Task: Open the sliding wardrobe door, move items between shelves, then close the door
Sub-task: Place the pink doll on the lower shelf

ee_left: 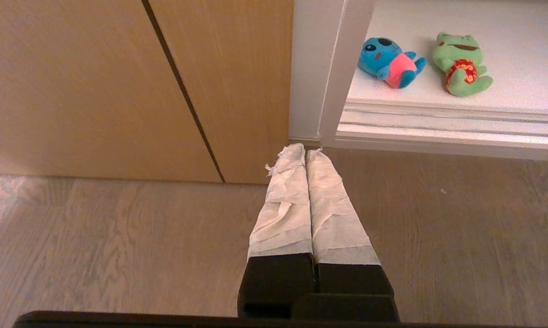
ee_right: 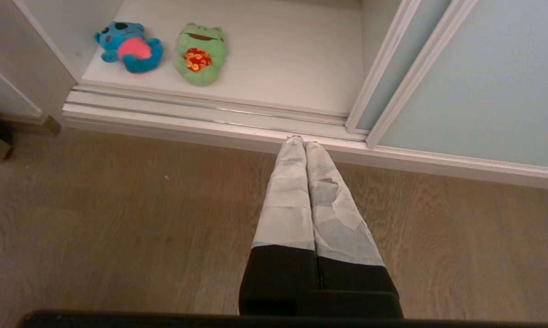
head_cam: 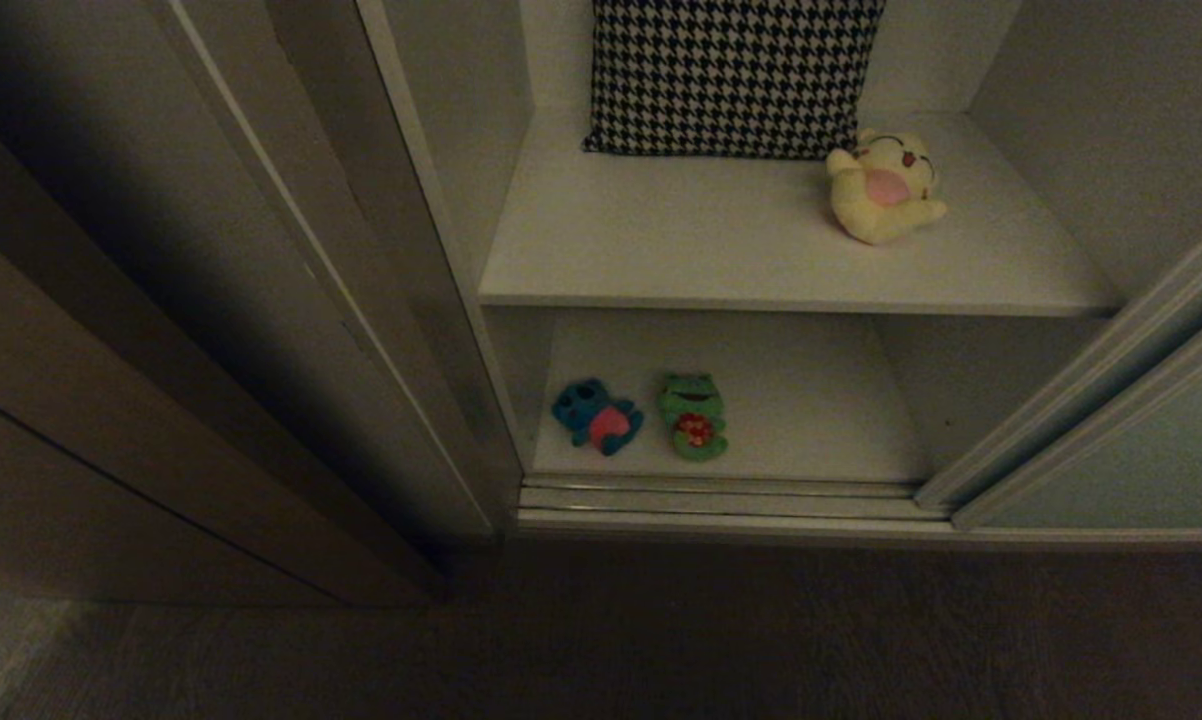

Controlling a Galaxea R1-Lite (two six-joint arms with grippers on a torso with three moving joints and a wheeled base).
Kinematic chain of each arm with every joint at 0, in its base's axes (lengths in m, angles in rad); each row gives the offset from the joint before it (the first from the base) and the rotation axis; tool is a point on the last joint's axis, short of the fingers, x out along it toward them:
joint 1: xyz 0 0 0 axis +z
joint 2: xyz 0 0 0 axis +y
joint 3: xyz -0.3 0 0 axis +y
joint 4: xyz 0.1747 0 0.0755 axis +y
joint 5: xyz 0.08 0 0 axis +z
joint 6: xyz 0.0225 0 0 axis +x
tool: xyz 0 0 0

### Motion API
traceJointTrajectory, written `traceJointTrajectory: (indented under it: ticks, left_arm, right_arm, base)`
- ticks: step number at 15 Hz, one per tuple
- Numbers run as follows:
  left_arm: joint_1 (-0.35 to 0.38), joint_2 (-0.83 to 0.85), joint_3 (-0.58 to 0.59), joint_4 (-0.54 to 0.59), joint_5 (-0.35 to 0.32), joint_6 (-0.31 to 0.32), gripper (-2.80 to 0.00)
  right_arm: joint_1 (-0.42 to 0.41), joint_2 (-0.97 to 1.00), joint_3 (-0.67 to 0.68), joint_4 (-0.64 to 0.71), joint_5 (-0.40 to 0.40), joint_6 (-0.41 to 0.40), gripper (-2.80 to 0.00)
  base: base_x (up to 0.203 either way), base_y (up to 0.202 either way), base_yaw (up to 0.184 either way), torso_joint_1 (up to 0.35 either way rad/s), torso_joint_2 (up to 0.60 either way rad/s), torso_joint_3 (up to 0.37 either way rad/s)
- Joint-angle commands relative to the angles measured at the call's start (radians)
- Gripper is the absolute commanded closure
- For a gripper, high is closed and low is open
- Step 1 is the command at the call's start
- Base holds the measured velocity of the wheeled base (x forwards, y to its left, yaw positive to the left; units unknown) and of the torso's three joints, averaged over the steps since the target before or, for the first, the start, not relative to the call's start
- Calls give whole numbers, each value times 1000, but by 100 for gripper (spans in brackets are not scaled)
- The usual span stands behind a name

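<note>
Left wrist view shows the left gripper [ee_left: 305, 151] with its taped fingers pressed together, empty, above the wood floor [ee_left: 119, 237]; beyond the tips stands a white post [ee_left: 342, 68], and past it, off to one side, the blue toy [ee_left: 390, 63] and the frog [ee_left: 461, 64] lie side by side on the lower shelf [ee_left: 520, 59]; right gripper [ee_right: 302, 142] is likewise pressed shut and empty over the floor, its tips near the floor rails [ee_right: 201, 111]; beyond them, to the side, the sliding door [ee_right: 483, 77] stands pushed aside, the opening clear; farther up, the yellow toy [head_cam: 886, 188] sits on the upper shelf [head_cam: 681, 240], just beside the houndstooth cloth [head_cam: 731, 70].
</note>
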Motion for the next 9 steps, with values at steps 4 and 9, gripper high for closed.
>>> traceJointTrajectory:
  ticks: [4,9]
  left_arm:
    - [0,1,0,0,7,-9,0]
    - [0,1,0,-1,7,-12,0]
  right_arm:
    - [0,0,0,0,1,0,0]
    - [0,0,0,0,1,0,0]
  base:
    - [0,0,0,0,0,0]
    - [0,0,0,0,0,0]
